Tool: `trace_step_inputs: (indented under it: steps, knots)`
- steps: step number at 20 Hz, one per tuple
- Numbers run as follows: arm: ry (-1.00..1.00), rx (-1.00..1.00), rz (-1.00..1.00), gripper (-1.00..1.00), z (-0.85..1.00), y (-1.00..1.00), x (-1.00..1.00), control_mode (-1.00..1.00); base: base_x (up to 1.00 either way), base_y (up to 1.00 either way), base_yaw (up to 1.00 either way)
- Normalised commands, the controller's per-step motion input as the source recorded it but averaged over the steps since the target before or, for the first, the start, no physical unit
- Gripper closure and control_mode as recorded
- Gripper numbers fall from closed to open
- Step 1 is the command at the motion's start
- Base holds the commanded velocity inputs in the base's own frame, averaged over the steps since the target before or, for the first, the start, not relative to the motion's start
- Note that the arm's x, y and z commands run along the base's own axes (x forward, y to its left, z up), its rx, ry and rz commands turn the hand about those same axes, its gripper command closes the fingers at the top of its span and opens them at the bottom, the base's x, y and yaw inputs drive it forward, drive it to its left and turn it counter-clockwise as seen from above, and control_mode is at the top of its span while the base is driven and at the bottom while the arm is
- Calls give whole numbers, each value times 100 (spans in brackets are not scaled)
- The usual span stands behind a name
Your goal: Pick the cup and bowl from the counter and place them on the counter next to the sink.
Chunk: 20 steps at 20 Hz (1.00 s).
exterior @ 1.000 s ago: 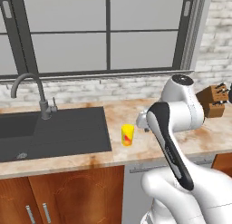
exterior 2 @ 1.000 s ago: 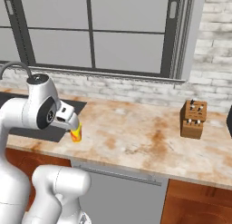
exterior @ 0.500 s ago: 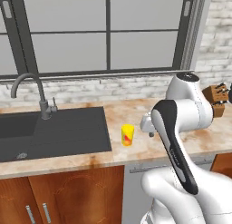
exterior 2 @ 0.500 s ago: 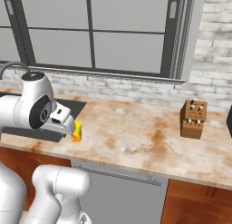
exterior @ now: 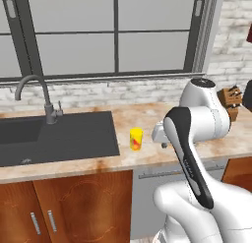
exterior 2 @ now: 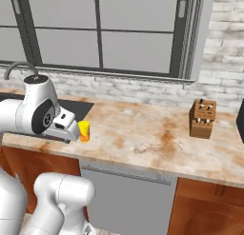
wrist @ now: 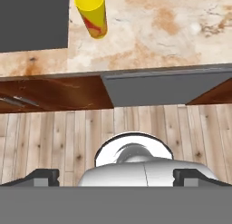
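Yellow cylindrical cup (exterior: 136, 138) with a red mark stands upright on the mottled beige counter (exterior: 147, 116), just beside the dark sink (exterior: 59, 136). Gripper (wrist: 117, 175), jaws wide apart and empty, is apart from it; wooden knife block (exterior 2: 202, 118) well away.

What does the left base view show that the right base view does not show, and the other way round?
Left base view alone: most of the dark sink with the base of its curved tap, and the wood cabinet doors under it.

Right base view alone: the knife block standing clear on a wide stretch of counter, and the grey panel below the counter edge.

Both: the yellow cup upright on the counter beside the sink, the window, the brick wall, and the arm.
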Motion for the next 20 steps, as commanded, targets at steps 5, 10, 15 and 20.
trace_step_inputs:
  steps: [5, 10, 15, 20]
  knots:
    - [0, 0, 0, -100, 0, 0, 0, 100, -78, 1, 0]
    - [0, 0, 0, -100, 0, 0, 0, 100, -13, 39, 65]
    - [0, 0, 0, -100, 0, 0, 0, 100, 0, 34, 100]
    - [0, 0, 0, -100, 0, 0, 0, 100, -1, 35, 100]
